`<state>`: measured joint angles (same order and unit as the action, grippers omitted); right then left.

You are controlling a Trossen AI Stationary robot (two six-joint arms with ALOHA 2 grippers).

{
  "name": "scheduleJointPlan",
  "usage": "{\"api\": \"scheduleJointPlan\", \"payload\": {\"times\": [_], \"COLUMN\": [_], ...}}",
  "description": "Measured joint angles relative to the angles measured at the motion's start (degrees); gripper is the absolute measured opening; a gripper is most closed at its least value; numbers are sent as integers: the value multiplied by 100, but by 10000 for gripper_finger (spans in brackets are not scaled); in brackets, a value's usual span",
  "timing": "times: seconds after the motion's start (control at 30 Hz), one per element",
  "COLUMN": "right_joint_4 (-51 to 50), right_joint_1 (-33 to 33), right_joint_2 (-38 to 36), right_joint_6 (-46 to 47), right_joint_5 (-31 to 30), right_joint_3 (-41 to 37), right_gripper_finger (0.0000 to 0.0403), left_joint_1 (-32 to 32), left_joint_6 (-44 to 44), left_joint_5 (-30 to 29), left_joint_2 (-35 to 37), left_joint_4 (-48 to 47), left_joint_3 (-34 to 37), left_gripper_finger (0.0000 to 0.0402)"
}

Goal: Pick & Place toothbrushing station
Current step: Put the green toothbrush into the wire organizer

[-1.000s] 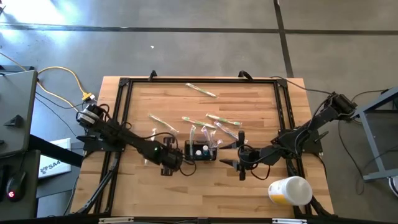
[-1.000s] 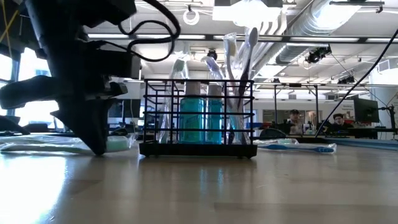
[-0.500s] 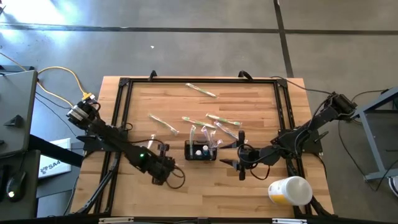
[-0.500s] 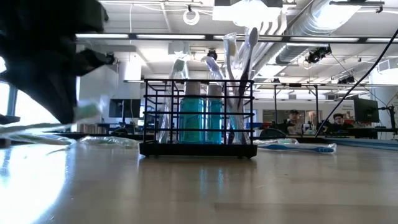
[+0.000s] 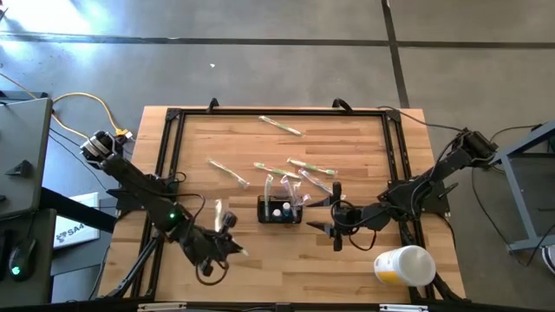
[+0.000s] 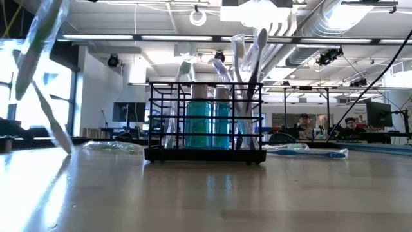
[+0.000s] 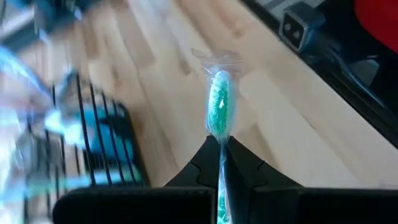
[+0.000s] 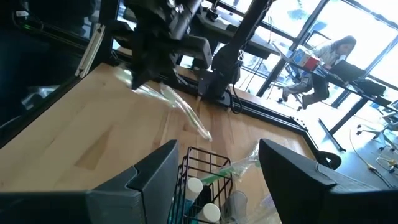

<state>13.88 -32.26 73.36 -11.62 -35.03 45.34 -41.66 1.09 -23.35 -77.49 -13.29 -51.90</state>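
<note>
The toothbrushing station [image 5: 279, 210], a small black wire caddy, stands on its base mid-table. It holds two teal bottles [image 6: 206, 116] and upright toothbrushes [image 6: 248, 58]. My left gripper [image 5: 227, 246] is up off the table to the near left of the caddy. It is shut on a toothbrush in a clear wrapper [image 7: 219, 109], which also shows blurred in the low view [image 6: 40, 61] and under the left arm in the right wrist view [image 8: 180, 109]. My right gripper [image 5: 336, 217] hangs open just right of the caddy [image 8: 199, 177], fingers pointing at it and touching nothing. My left gripper pinches the wrapped toothbrush just behind its green bristle head [image 7: 220, 144] between its two fingertips. The head sticks out past the fingers, and the handle runs back between them. The brush is lifted clear of the table and slants below the gripper [image 8: 186, 115].
Several wrapped toothbrushes lie on the wood behind the caddy [image 5: 308, 165] and at the far edge [image 5: 279, 126]. Another wrapped one [image 6: 112, 147] lies left of the caddy. A white-and-yellow tub stands upright at the near right. A black frame [image 5: 173, 117] rims the table.
My left gripper has risen from the table beside the caddy's left end and swung toward the near side, turning as it went. It has carried the wrapped toothbrush up clear of the wood.
</note>
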Motion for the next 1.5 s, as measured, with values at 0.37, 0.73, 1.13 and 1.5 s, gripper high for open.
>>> {"api": "scheduleJointPlan", "payload": {"times": [0.37, 0.73, 1.13, 1.5], "right_joint_4": [-263, -384, -557, -646], "right_joint_1": [1, 0, -4, -43], "right_joint_2": [0, 0, 0, 0], "right_joint_6": [437, 556, 742, 883], "right_joint_5": [49, 48, 407, 403], "right_joint_3": [-2, -2, -2, -2], "right_gripper_finger": [216, 216, 216, 216], "left_joint_1": [181, 339, 375, 1321], "left_joint_6": [446, 621, 299, 1188], "left_joint_5": [72, -1101, -1852, -1213], "left_joint_2": [483, 963, 872, 1563], "left_joint_4": [127, 1136, 560, 1578], "left_joint_3": [3, -10, 7, 366], "left_gripper_finger": [1, 1, 1, 1]}}
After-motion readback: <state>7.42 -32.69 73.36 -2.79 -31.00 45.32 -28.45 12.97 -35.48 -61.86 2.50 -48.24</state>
